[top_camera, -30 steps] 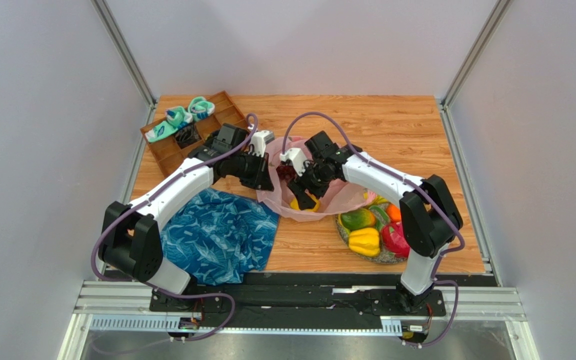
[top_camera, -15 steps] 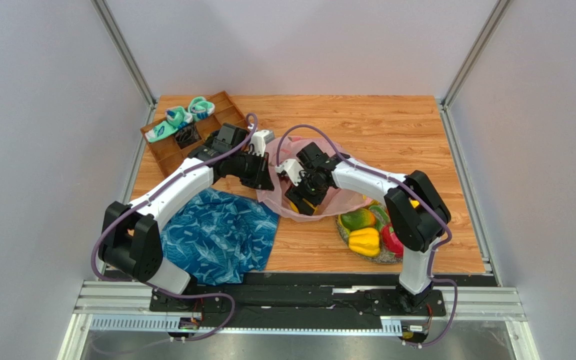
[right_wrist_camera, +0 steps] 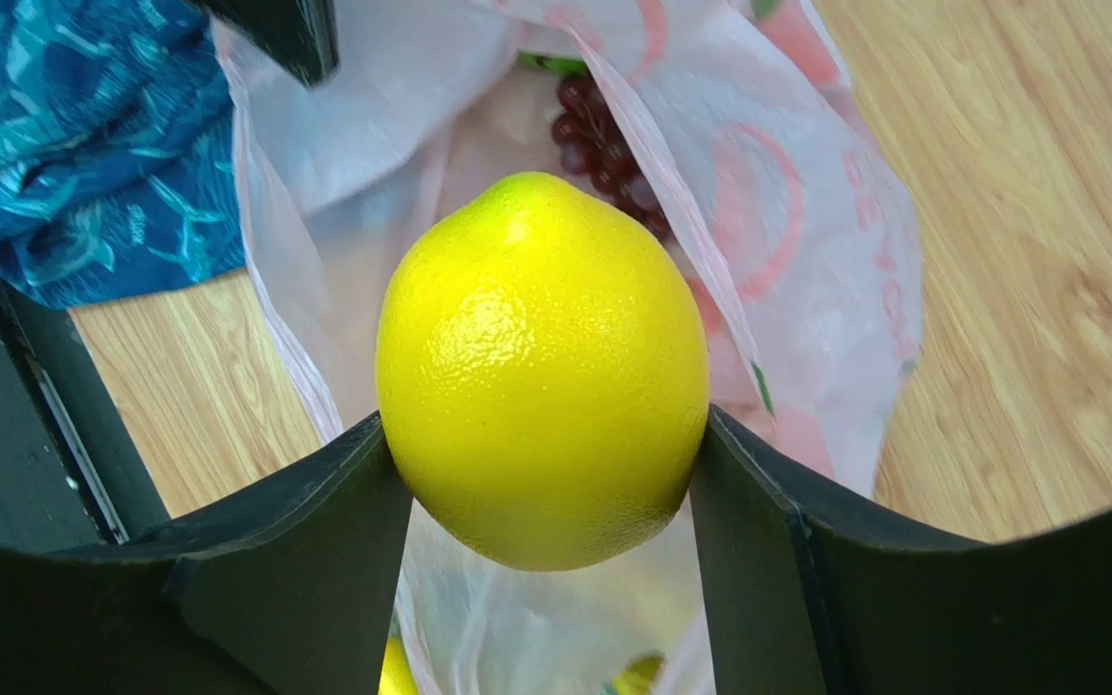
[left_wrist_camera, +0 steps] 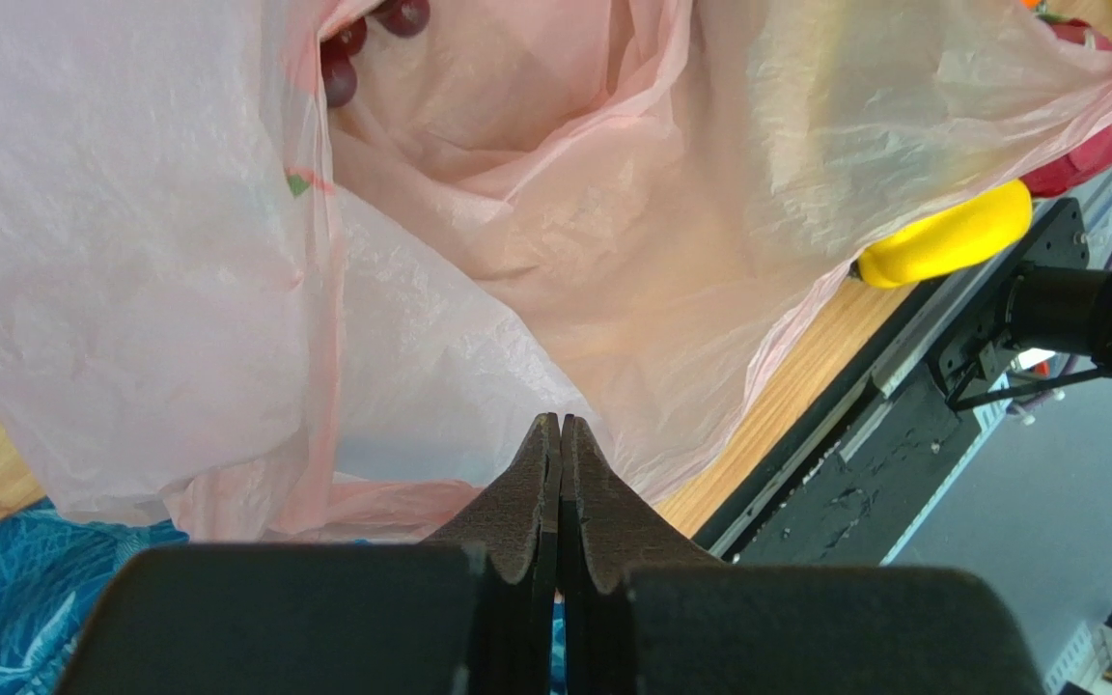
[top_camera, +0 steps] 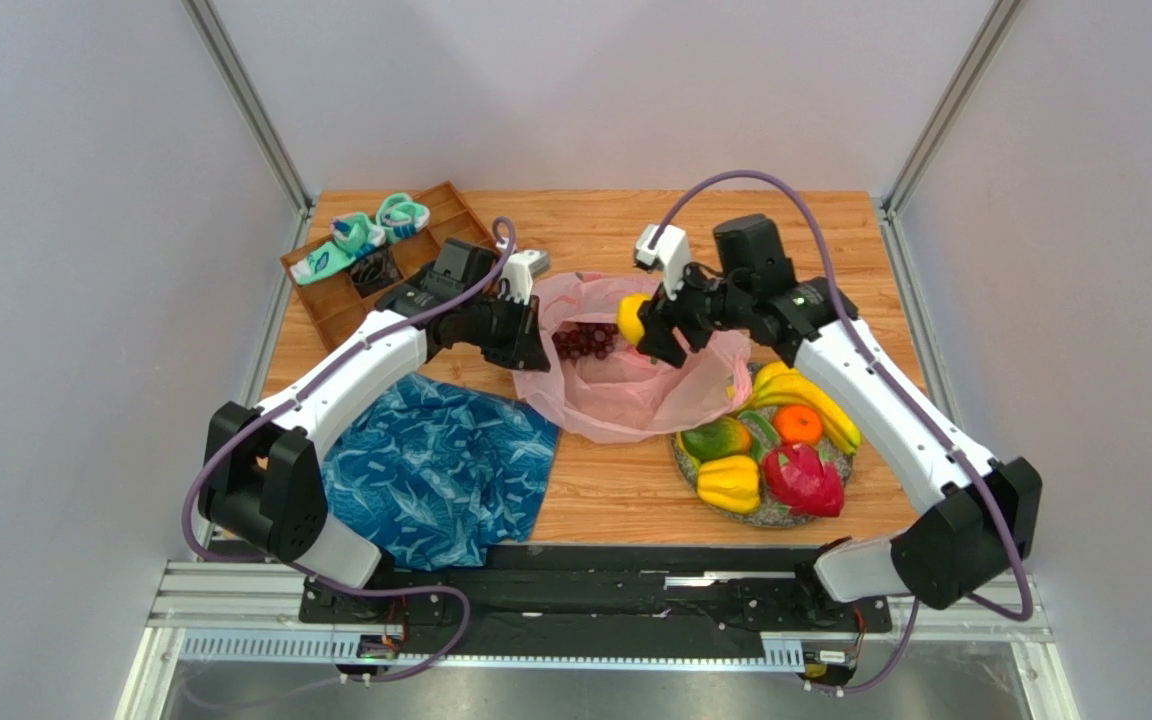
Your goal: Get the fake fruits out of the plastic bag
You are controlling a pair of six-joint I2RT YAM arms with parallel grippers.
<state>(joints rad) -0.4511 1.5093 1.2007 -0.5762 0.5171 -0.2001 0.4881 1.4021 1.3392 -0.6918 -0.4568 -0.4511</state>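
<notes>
Right gripper (right_wrist_camera: 545,435) pinching glossy yellow plastic lemon (right_wrist_camera: 542,369) across middle, over translucent pale-pink plastic bag (top_camera: 620,393) at worktop centre. Left gripper (left_wrist_camera: 559,435) pressed together on bag's left rim, apparently nipping film. Dark purple grapes (top_camera: 585,339) inside bag. Risks: smooth round lemon squirts out, drops back in; film slips, mouth collapses over grapes.

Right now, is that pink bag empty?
Not empty: purple grapes lie inside the plastic bag, while the lemon is out, held above it.
</notes>
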